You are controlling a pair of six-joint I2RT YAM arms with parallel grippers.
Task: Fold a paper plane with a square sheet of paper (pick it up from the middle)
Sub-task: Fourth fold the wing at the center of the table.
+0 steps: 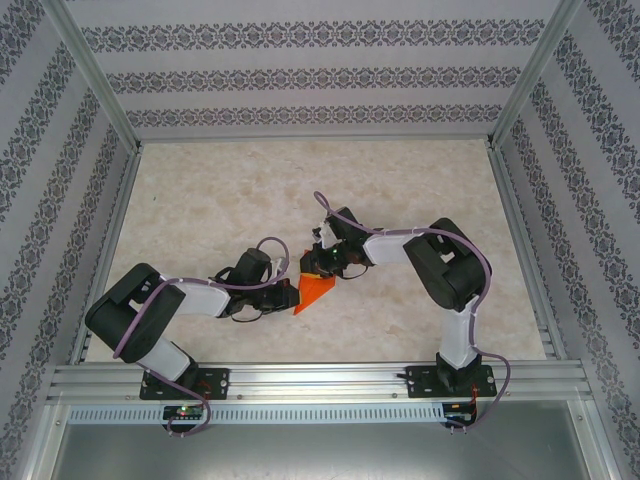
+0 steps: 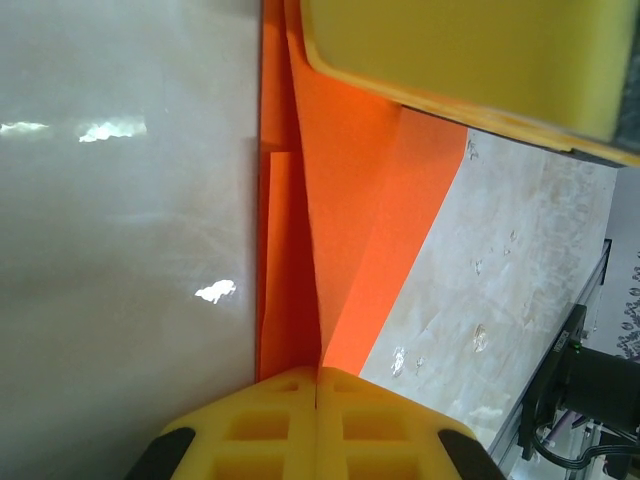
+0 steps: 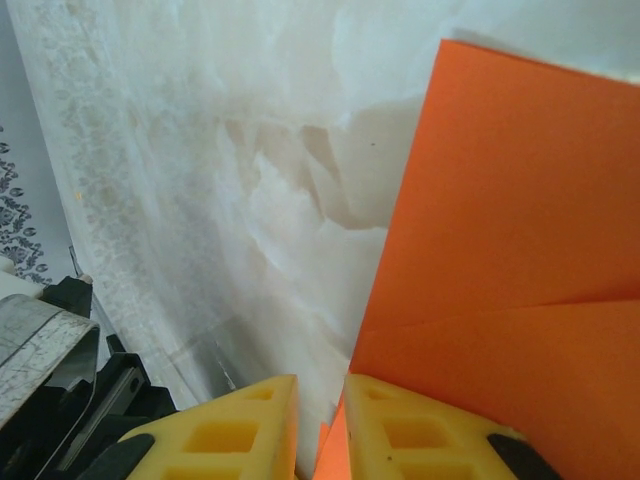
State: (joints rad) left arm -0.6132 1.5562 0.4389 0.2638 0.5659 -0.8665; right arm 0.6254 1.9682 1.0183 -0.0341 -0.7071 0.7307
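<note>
1. The left gripper [image 2: 317, 380] is squeezing fully shut on the paper [image 2: 340, 230], pinching a folded edge.
2. The right gripper [image 3: 320, 395] isn't gripping the paper yet, its jaws nearly closed.
3. The paper is sitting partly folded in the middle of the table [image 1: 220, 200], between the two grippers.
4. The left one is likely holding it so the fold is coming out straight.

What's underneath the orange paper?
Around the folded bright orange paper sheet you see the pale marbled tabletop, so it likely continues underneath. The spot directly beneath is covered by the paper, so nothing there can be seen.
</note>
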